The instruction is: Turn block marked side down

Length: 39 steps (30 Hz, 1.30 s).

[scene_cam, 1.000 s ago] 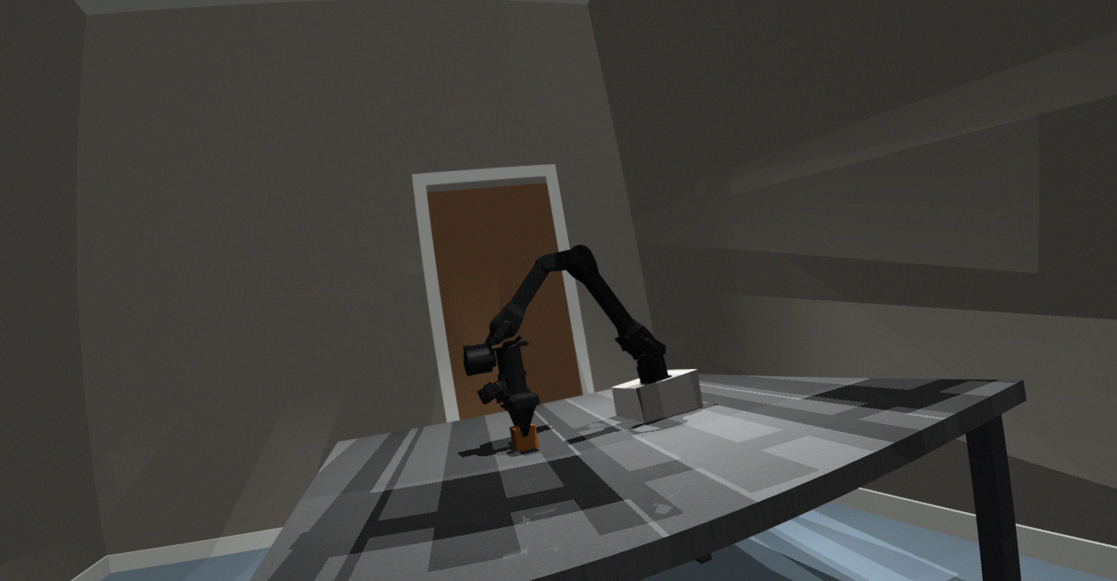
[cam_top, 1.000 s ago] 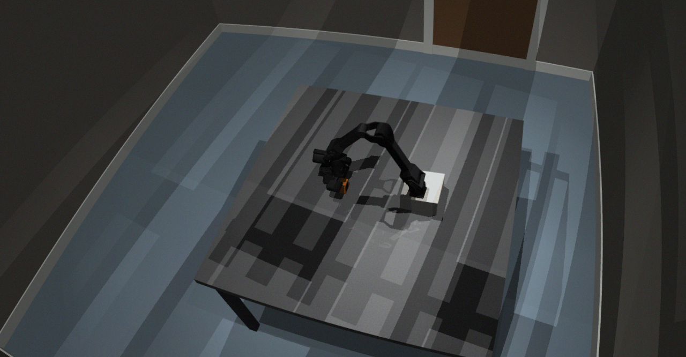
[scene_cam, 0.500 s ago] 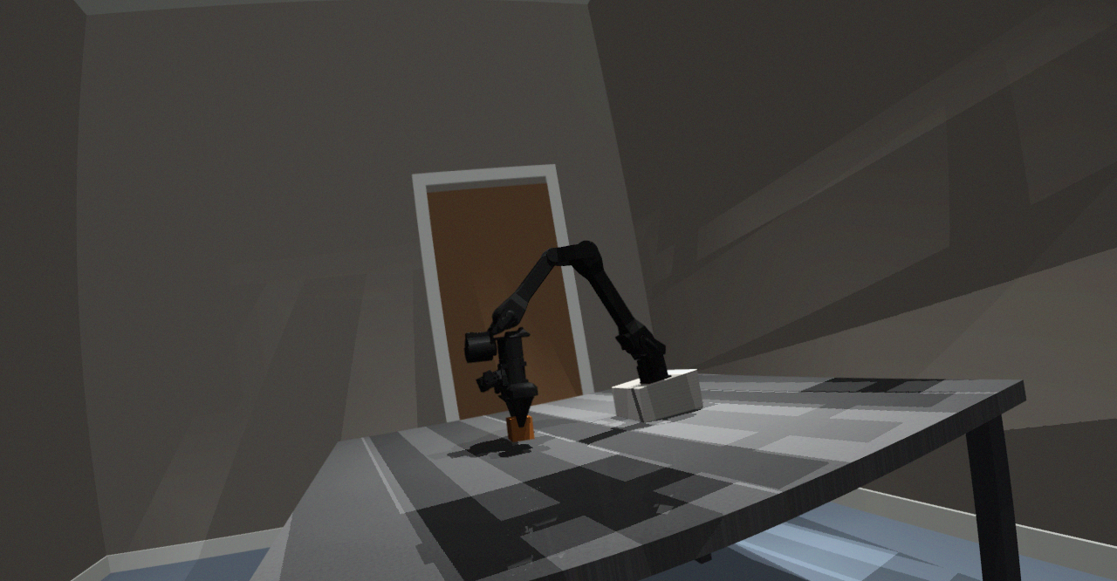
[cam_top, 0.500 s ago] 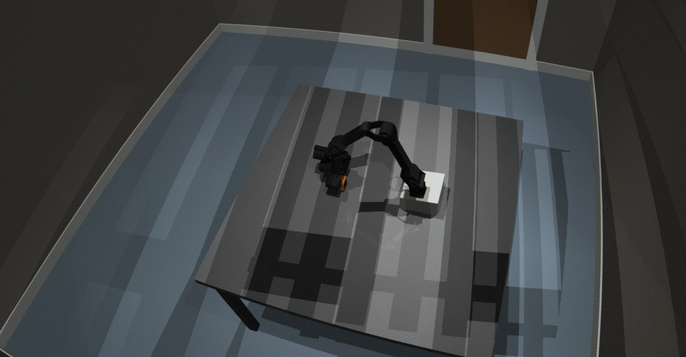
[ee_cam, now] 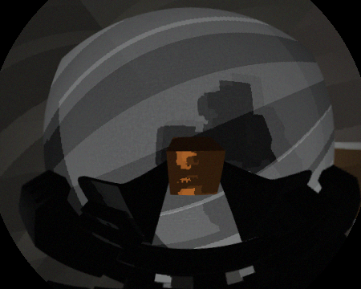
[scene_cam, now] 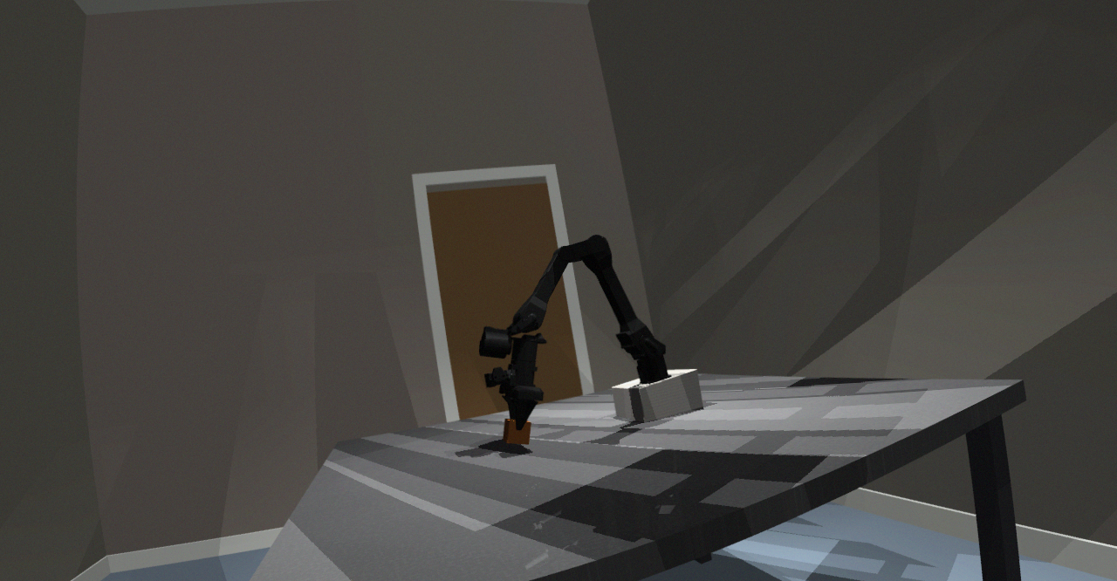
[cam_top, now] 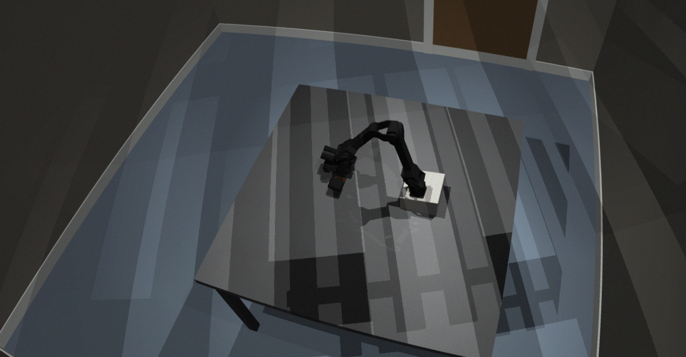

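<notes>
Your orange block [cam_top: 340, 178] [scene_cam: 516, 432] [ee_cam: 196, 172] is held just above the grey table [cam_top: 316, 239] [scene_cam: 406, 491] [ee_cam: 120, 120], its shadow beneath. You have the gripper [cam_top: 338, 180] [scene_cam: 519, 424] [ee_cam: 193, 164] pointing down, fingers partly open and clamped on opposite sides of it. Behind, your black arm [cam_top: 405, 155] [scene_cam: 617, 289] arches back to the white base block [cam_top: 435, 186] [scene_cam: 675, 399], which sits on the tabletop. You can't tell which face is marked.

Looks like I'm working in a plain grey room, can't tell what kind, just a table [cam_top: 397, 268] [scene_cam: 781, 421], blue floor [cam_top: 158, 239] [scene_cam: 827, 538] and brown door [cam_top: 479, 14] [scene_cam: 499, 289] on the far side
</notes>
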Each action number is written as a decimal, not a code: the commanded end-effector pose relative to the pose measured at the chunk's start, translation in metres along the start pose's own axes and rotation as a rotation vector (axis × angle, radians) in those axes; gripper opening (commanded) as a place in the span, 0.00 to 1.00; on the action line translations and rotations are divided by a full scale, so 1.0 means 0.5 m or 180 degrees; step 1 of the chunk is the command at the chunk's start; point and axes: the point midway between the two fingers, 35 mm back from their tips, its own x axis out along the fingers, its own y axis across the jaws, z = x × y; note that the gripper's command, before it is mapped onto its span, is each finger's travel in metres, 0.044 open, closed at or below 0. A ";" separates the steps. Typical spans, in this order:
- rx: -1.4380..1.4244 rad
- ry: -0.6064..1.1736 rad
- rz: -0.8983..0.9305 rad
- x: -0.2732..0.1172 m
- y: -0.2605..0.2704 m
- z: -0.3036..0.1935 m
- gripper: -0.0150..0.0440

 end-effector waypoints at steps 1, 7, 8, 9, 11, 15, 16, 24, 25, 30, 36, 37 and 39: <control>-0.0016 -0.0222 -0.0013 -0.003 -0.001 -0.004 0.25; -0.0016 -0.0521 -0.0013 -0.006 -0.002 -0.009 0.25; -0.0015 -0.0571 -0.0013 -0.007 -0.002 -0.010 0.25; -0.0015 -0.0620 -0.0013 -0.008 -0.002 -0.011 0.25; -0.0014 -0.0711 -0.0014 -0.010 -0.002 -0.013 0.25; -0.0014 -0.0744 -0.0014 -0.011 -0.002 -0.014 0.25; -0.0014 -0.0744 -0.0014 -0.011 -0.002 -0.014 0.25; -0.0015 -0.1035 -0.0009 0.023 -0.001 -0.006 0.25; -0.0015 -0.1079 -0.0008 0.028 0.000 -0.006 0.25; -0.0016 -0.1302 -0.0006 0.047 0.000 -0.005 0.25; -0.0017 -0.1569 -0.0005 0.061 0.000 -0.008 0.25; -0.0017 -0.1613 -0.0005 0.063 0.000 -0.009 0.25; -0.0017 -0.1701 -0.0005 0.065 0.000 -0.012 0.25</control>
